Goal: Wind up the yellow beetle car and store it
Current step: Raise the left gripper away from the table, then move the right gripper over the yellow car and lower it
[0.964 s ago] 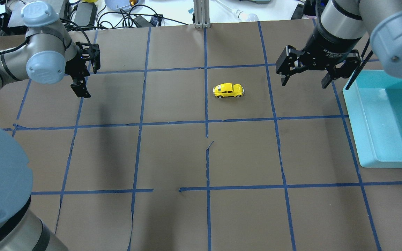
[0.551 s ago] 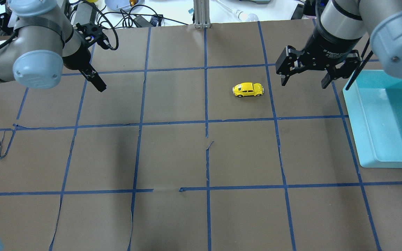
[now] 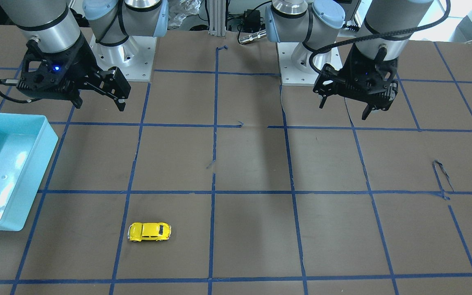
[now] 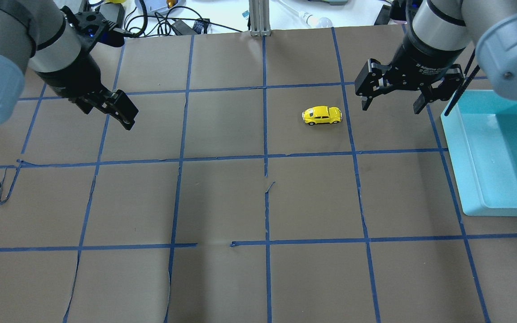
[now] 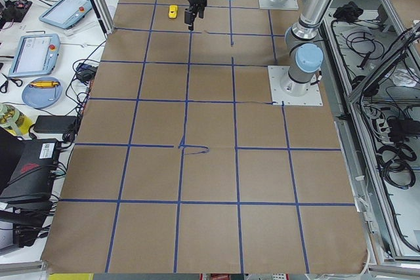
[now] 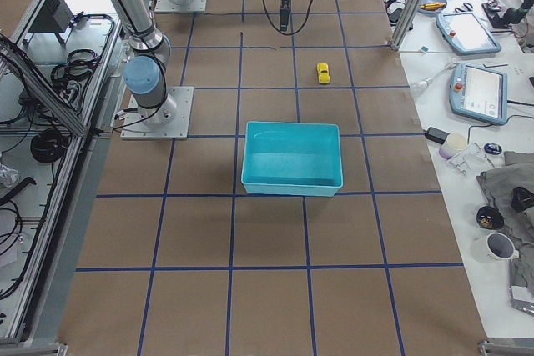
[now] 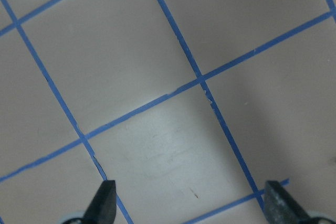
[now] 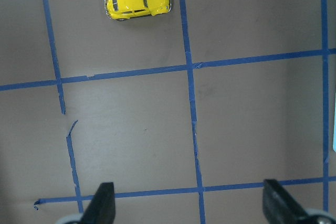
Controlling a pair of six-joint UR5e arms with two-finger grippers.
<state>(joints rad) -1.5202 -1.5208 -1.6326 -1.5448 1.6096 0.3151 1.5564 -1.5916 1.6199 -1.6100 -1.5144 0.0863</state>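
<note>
The yellow beetle car [image 4: 322,115] stands on the brown paper table, right of the centre line; it also shows in the front view [image 3: 149,232] and at the top of the right wrist view [image 8: 138,2]. My right gripper [image 4: 392,106] is open and empty, raised above the table between the car and the teal bin, to the car's right. Its fingertips [image 8: 105,203] frame bare paper. My left gripper [image 4: 106,112] is open and empty at the far left, well away from the car. Its wrist view shows only paper and tape between its fingertips [image 7: 106,200].
A teal bin [image 4: 465,157] sits at the table's right edge, empty inside; it also shows in the front view [image 3: 35,172]. Blue tape lines grid the paper, torn and lifted in spots [image 4: 5,186]. Cables and clutter lie beyond the far edge.
The car rolled right, toward the right gripper, and has nearly stopped. The left arm swung up and turned its gripper. The right gripper stayed put.
</note>
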